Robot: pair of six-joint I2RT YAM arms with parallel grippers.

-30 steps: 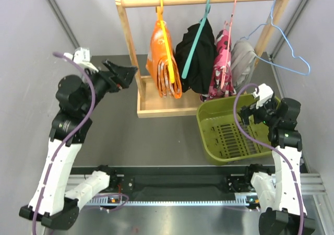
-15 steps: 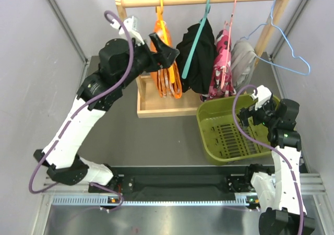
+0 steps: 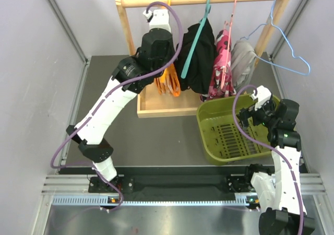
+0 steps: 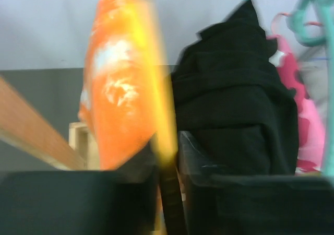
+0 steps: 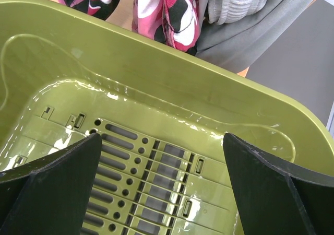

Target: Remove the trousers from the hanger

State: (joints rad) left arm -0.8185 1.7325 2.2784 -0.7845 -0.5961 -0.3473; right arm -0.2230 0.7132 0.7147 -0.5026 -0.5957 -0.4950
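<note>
The orange trousers [image 3: 170,84] [image 4: 117,94] hang on a yellow-orange hanger [image 4: 157,109] at the left end of the wooden rail [image 3: 141,2]. My left gripper [image 3: 167,67] [image 4: 168,164] has reached up to them, and its jaws are shut on the hanger's bar right beside the orange cloth. To the right hang the black trousers [image 3: 197,57] [image 4: 235,104], the pink camouflage trousers [image 3: 222,62] [image 5: 162,10] and the grey trousers [image 3: 241,60] [image 5: 245,21]. My right gripper [image 3: 248,116] [image 5: 162,162] hovers open inside the green basket [image 3: 207,136], holding nothing.
A blue hanger [image 3: 292,55] holding the grey trousers hangs at the rail's right end. The rack stands on a wooden base tray [image 3: 156,108] with uprights at both ends. The green basket's wall [image 5: 156,83] sits just below the pink and grey trousers.
My left arm swung from the far left up to the rack, reached the orange trousers and closed its jaws on their hanger. The right arm stayed still.
</note>
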